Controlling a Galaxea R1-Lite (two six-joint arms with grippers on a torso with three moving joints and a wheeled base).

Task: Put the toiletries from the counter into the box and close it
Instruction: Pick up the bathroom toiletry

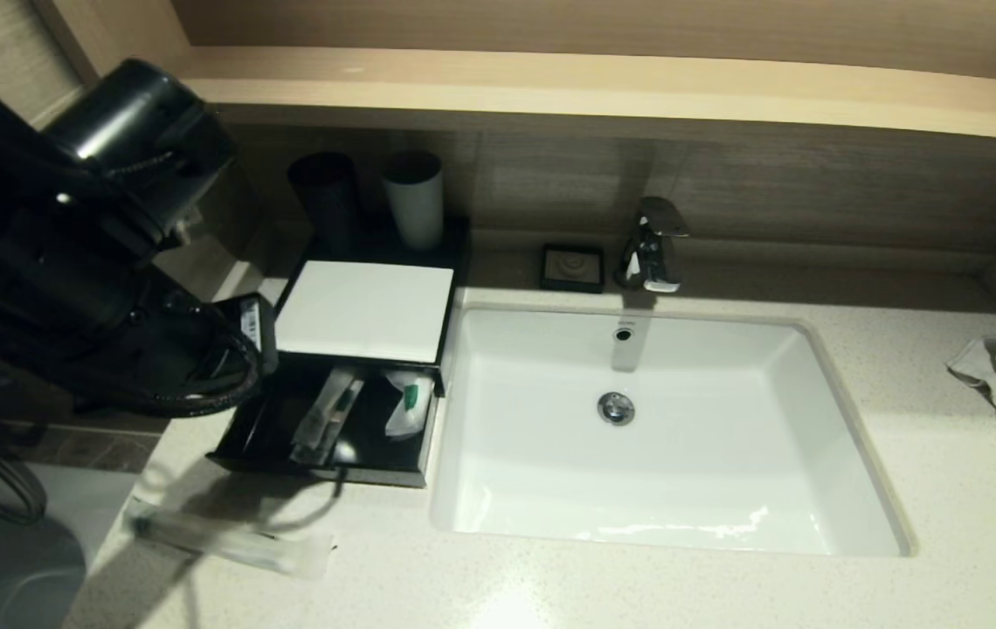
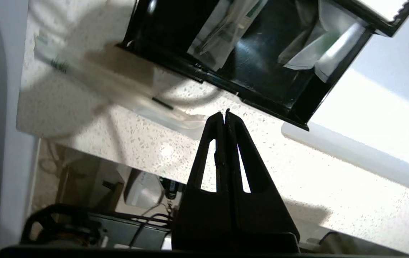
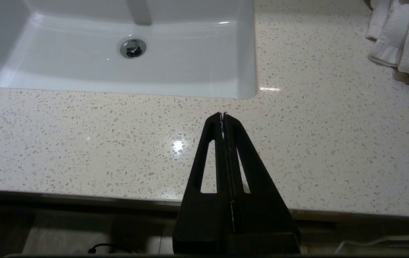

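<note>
- One wrapped toothbrush [image 1: 227, 539] is left on the counter [image 1: 638, 585], lying flat just in front of the black box [image 1: 323, 472] and apart from it.
- It is judged to be light and thin, with a slick, crinkly clear sleeve — best pinched across the stiff handle near the middle, since the loose wrapper ends are likely to slip or fold.
- The box drawer is seen pulled open beneath its white lid [image 1: 364, 308]; two wrapped items are already held inside, a long packet [image 1: 326, 418] and a white sachet with green print [image 1: 406, 404].
- The left gripper [image 2: 224, 114] is held above the counter near the box's front edge, fingers pressed together on nothing.
- The right gripper [image 3: 222, 115] is parked over bare counter in front of the sink [image 3: 118, 46] — likewise clenched and empty.
</note>
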